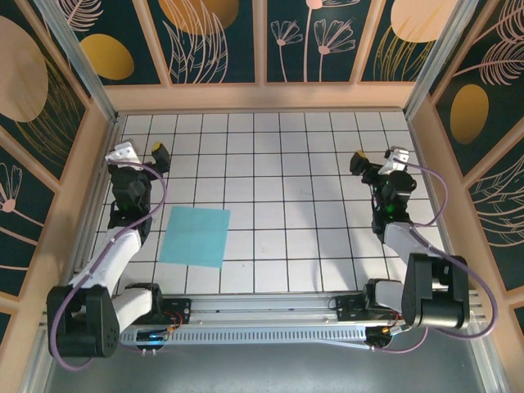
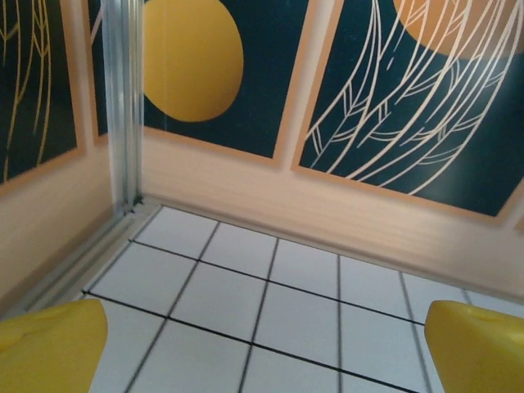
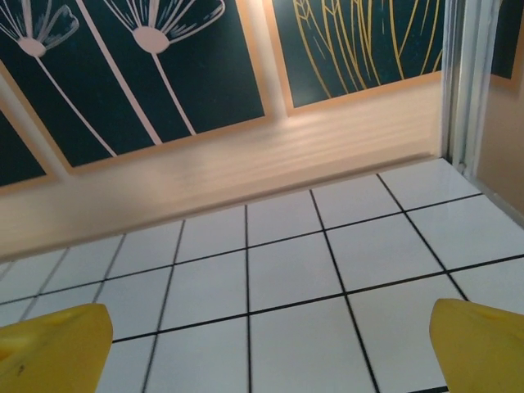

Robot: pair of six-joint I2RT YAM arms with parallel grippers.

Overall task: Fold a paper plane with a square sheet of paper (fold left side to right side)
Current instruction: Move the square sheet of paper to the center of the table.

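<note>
The square sheet of paper point(image 1: 196, 236) is turquoise-blue and lies flat on the white grid table, front left, with no crease showing. A paper plane is out of view. My left gripper point(image 1: 141, 151) hangs open behind and to the left of the sheet, well apart from it. In the left wrist view its yellow fingertips point(image 2: 53, 345) stand wide with only bare tiles between them. My right gripper point(image 1: 378, 155) is open at the far right, several tiles from the sheet. Its yellow fingertips point(image 3: 57, 344) also frame nothing but tiles.
Wooden rims and dark patterned panels point(image 1: 262, 37) wall the table point(image 1: 295, 205) on three sides. An aluminium post point(image 2: 123, 106) stands in the back left corner. The arm bases sit on a rail point(image 1: 262, 315) along the near edge.
</note>
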